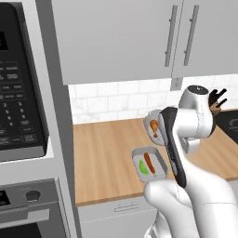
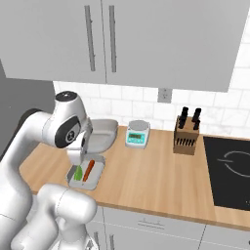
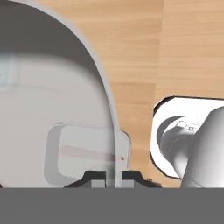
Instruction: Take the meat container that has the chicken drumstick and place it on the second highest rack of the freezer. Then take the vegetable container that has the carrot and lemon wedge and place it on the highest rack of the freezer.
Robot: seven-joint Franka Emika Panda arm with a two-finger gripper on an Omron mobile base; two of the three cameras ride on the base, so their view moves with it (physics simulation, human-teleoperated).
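The meat container (image 1: 155, 126) with the chicken drumstick (image 1: 154, 125) is clamped at its rim by the closed fingers (image 3: 114, 176). The vegetable container (image 1: 149, 164) rests on the worktop (image 1: 107, 158); both placements remain.

home kitchen, wooden counter (image 2: 146, 171), knife block (image 2: 186, 136), cooktop (image 2: 228, 166), oven (image 1: 28, 204)

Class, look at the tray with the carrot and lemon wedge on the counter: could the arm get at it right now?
Probably not yet: the gripper is shut on the rim of the raised meat container. The vegetable tray lies uncovered below.
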